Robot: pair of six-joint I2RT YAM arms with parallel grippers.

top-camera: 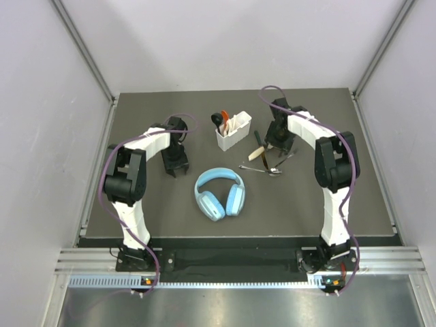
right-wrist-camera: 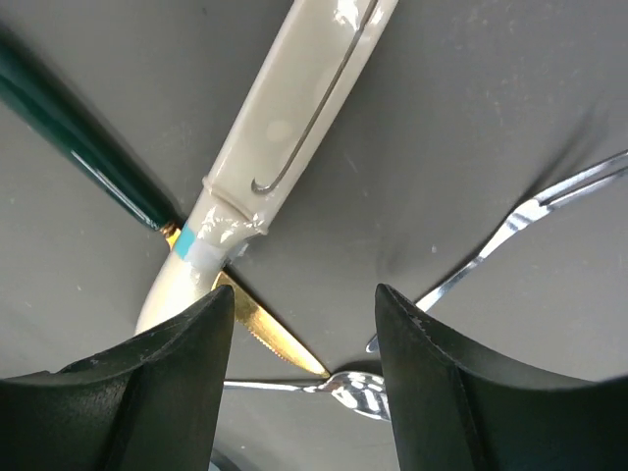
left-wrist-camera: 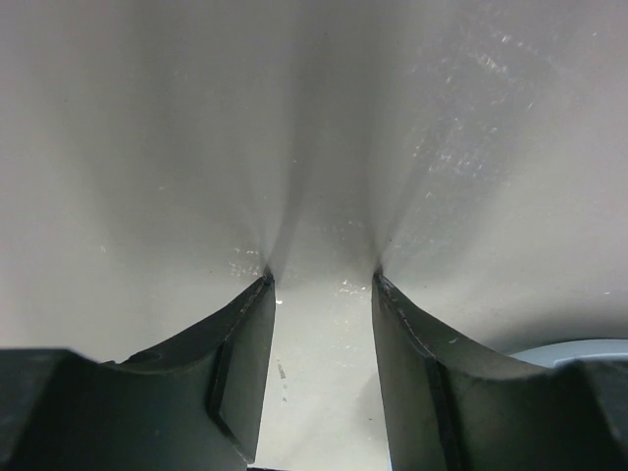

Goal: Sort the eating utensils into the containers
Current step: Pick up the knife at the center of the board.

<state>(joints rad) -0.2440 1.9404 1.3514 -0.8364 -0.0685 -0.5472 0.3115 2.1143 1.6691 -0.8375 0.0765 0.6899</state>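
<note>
The white caddy stands at the back centre of the mat, with an orange-red spoon and a black spoon upright in it. To its right lie loose utensils: a cream-handled piece crossing a green-handled knife with a gold serrated blade, a silver spoon and a silver fork. My right gripper hangs open just above them, with nothing between its fingers. My left gripper stands open over bare mat, left of the caddy, also holding nothing.
Light-blue headphones lie in the middle of the mat, between the two arms and in front of the caddy. Their edge shows at the lower right of the left wrist view. Grey walls enclose the mat on three sides.
</note>
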